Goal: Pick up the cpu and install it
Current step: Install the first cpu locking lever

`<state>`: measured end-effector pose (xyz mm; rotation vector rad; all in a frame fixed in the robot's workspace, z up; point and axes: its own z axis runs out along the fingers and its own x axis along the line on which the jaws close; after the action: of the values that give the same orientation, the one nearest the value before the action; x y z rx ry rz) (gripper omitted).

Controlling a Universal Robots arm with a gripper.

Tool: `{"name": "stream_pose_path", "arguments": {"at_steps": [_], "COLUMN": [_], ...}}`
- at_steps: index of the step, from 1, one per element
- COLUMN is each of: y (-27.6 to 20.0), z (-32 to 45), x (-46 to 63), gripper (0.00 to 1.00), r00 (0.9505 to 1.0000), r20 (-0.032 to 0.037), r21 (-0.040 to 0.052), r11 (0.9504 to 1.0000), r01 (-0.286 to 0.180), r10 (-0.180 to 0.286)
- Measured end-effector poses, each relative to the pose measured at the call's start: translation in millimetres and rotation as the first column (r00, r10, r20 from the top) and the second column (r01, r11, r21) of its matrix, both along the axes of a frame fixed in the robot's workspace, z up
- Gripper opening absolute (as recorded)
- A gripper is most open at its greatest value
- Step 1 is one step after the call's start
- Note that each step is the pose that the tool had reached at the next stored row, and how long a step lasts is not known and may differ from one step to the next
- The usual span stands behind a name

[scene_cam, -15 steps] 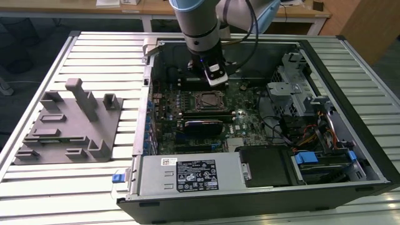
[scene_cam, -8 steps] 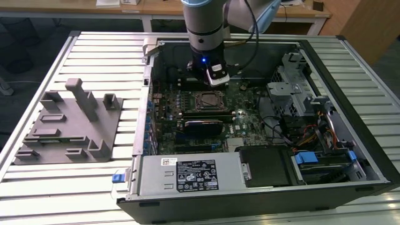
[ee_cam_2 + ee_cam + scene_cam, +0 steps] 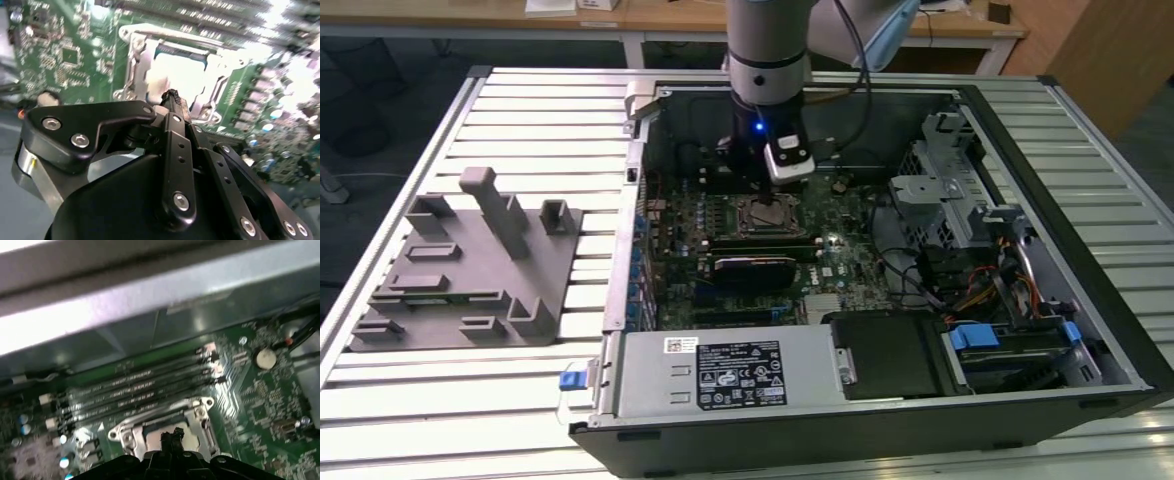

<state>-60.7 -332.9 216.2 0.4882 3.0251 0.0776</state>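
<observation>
One black gripper (image 3: pixel 172 97), fingers pinched narrow, hangs just above the pale silvery square cpu (image 3: pixel 175 75) seated in the metal-framed socket (image 3: pixel 132 60).

Open computer case (image 3: pixel 1107 330) lies on a slatted metal table (image 3: pixel 520 400). Inside it: green motherboard (image 3: pixel 854 255), socket frame (image 3: pixel 771 215) mid-board, silver power supply box (image 3: pixel 720 375) at the near edge, drive bay with blue clips (image 3: pixel 987 335) toward the exterior view's right. Grey plastic tray with upright posts (image 3: pixel 474 265) sits on the table at the exterior view's left, apart from the case. Memory slots (image 3: pixel 135 390) run beside the socket frame in the first wrist view.
</observation>
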Motion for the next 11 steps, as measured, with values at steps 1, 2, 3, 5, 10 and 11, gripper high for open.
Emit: {"name": "stream_pose_path", "arguments": {"at_steps": [1,2,3,5,10,11], "y": [0.0,0.0,0.0,-0.1,-0.3,-0.4], "z": [0.0,0.0,0.0,0.0,-0.1,-0.2], "x": [0.4,0.7,0.8,0.9,0.9,1.0], "gripper": [0.11,0.11,0.11,0.11,0.11,0.11], "r00": [1.0000,0.9998,0.9997,0.9997,0.9997,0.9996], "r20": [-0.0093,-0.0178,-0.0248,-0.0260,-0.0261,-0.0265], "r21": [-0.0153,-0.0305,-0.0437,-0.0472,-0.0471,-0.0470], "r11": [0.9999,0.9995,0.9990,0.9989,0.9989,0.9989], "r01": [0.000,0.000,0.000,-0.001,-0.004,-0.008], "r10": [0.000,0.000,-0.001,-0.001,0.002,0.007]}}
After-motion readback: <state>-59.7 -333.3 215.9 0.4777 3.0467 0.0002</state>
